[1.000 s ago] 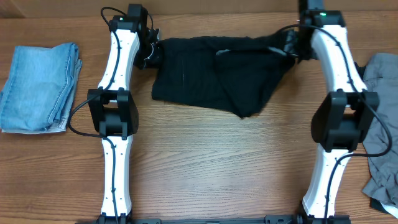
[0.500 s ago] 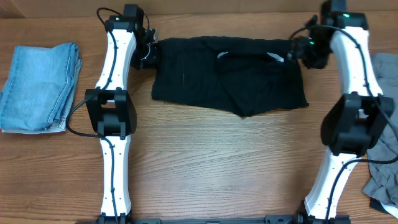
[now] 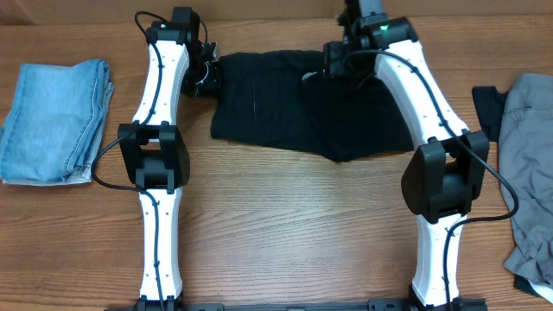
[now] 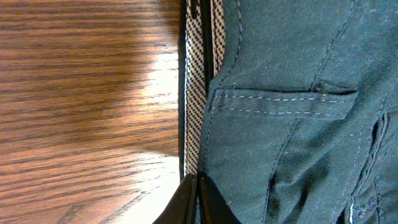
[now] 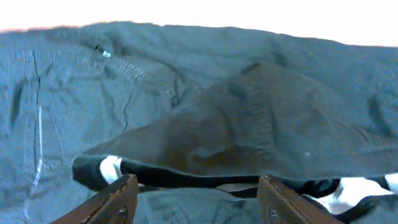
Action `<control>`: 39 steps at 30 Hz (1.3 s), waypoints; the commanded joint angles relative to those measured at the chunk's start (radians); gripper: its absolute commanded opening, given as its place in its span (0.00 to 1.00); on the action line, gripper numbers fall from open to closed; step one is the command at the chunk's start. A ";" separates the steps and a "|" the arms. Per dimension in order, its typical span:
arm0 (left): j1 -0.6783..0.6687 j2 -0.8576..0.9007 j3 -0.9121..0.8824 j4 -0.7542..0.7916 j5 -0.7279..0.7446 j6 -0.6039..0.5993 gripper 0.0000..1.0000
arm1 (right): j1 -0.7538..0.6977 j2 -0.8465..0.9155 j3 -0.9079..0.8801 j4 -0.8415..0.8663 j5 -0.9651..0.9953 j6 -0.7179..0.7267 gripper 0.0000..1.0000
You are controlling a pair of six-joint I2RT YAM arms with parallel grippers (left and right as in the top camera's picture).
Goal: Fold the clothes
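On the wooden counter (image 3: pixel 285 233), the black shorts (image 3: pixel 259 108) lie spread at the far middle, with a grey garment (image 3: pixel 527 173) at the right edge and folded denim (image 3: pixel 56 121) far left. The left end effector (image 4: pixel 196 186) is pressed together, pinching the shorts' checked waistband edge. The right end effector (image 5: pixel 198 183) hangs spread over their upper middle.

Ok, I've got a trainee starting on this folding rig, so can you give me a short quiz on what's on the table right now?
1. True or false: the folded blue denim lies on the robot's right side.
2. Which hand is shut on the black shorts? A) left hand B) right hand C) both
3. What colour is the large garment on the far right?
Key: 1 false, it lies on the left. 2 A; the right hand is open over the shorts. 3 grey.
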 commanded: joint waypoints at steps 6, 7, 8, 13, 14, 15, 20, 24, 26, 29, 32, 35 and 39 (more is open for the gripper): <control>0.009 0.010 0.001 0.000 0.008 -0.003 0.08 | 0.064 -0.011 -0.047 0.053 0.012 -0.151 0.64; 0.009 0.010 0.001 0.000 0.008 -0.003 0.08 | 0.068 -0.011 -0.051 0.057 -0.002 -0.151 0.63; 0.009 0.010 0.001 0.001 0.008 -0.003 0.08 | 0.069 -0.008 -0.052 0.057 -0.033 -0.151 0.63; 0.009 0.010 0.001 0.002 0.008 -0.003 0.08 | 0.066 -0.007 -0.052 0.065 -0.060 -0.150 0.59; 0.009 0.010 0.002 0.002 0.008 -0.003 0.08 | 0.063 -0.007 -0.052 0.064 -0.040 -0.140 0.59; 0.009 0.010 0.001 0.000 0.008 -0.003 0.08 | 0.059 -0.007 -0.052 0.064 0.002 -0.118 0.59; 0.009 0.010 0.001 0.001 0.008 -0.003 0.08 | 0.016 -0.007 -0.052 0.046 0.093 -0.029 0.55; 0.009 0.010 0.001 0.001 0.007 -0.003 0.09 | -0.047 -0.007 -0.052 0.006 0.093 0.078 0.55; 0.009 0.010 0.001 0.001 0.007 -0.003 0.12 | -0.075 -0.007 -0.052 -0.018 0.027 0.069 0.55; 0.009 0.010 0.001 0.006 0.008 -0.003 0.13 | -0.086 -0.007 -0.052 -0.037 0.005 0.028 0.55; 0.009 0.010 0.001 0.004 0.008 -0.003 0.14 | -0.085 0.004 -0.057 -0.030 0.005 0.029 0.56; 0.009 0.010 0.001 0.002 0.008 -0.003 0.17 | -0.085 0.030 -0.057 -0.033 0.004 0.029 0.55; 0.009 0.010 0.001 -0.003 0.007 -0.003 0.24 | -0.086 0.038 -0.058 -0.061 0.004 -0.055 0.48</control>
